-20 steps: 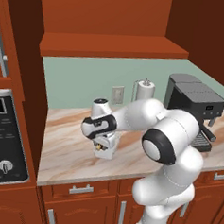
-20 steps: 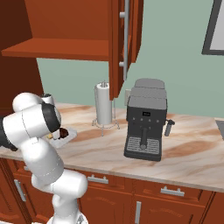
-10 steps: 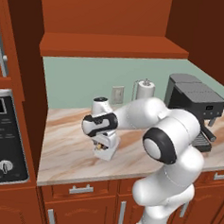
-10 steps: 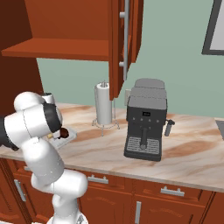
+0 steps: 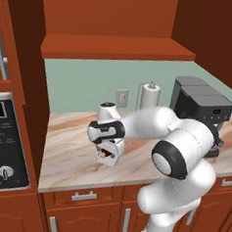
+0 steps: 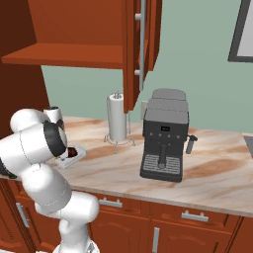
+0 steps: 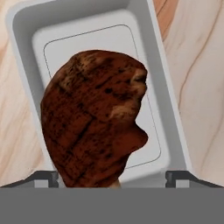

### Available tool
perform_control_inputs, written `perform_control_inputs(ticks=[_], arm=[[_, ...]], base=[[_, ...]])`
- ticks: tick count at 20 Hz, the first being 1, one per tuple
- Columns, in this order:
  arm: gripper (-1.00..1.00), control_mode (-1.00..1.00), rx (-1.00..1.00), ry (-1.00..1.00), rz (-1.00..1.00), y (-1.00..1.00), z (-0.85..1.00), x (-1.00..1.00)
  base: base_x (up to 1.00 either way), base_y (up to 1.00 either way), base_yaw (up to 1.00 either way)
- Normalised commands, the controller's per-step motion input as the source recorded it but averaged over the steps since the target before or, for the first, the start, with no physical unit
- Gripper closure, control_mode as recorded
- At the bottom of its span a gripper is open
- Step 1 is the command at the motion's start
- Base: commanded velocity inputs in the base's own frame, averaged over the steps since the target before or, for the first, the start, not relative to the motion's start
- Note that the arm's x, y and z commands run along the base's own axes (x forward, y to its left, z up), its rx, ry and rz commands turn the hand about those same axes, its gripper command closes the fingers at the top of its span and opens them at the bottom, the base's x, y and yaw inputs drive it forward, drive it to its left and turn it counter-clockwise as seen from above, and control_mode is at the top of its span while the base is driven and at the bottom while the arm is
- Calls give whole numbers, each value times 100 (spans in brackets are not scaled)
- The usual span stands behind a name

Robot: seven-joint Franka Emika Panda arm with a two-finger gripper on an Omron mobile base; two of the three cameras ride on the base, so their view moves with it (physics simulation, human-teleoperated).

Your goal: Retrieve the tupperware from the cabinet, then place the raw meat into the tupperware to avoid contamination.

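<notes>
Gripper (image 7: 112,178) now spread wide; finger tips (image 7: 43,177) sit well apart at either side of the meat (image 7: 94,133), no pinch visible. Half a sec ago it looked narrower. Meat sits over the tupperware (image 7: 26,26), inside its rim; contact w/ the floor of it can't be told. Tupperware flat on marble counter (image 5: 66,158), left of paper-towel roll (image 6: 117,118) & coffee machine (image 6: 164,136). Arm pose approx same as before. Cabinet (image 6: 141,44) door open above.
</notes>
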Motion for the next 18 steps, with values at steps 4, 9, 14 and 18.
perform_control_inputs(ticks=[4,9,14,18], arm=[[-100,-100,0,0,0,-5,7,-11],[-100,-100,1,0,0,-13,32,-15],[-100,-100,0,-1,0,-3,53,-19],[-100,-100,0,-8,3,0,42,-29]], base=[[0,0,0],[0,0,0],[0,0,0],[0,0,0]])
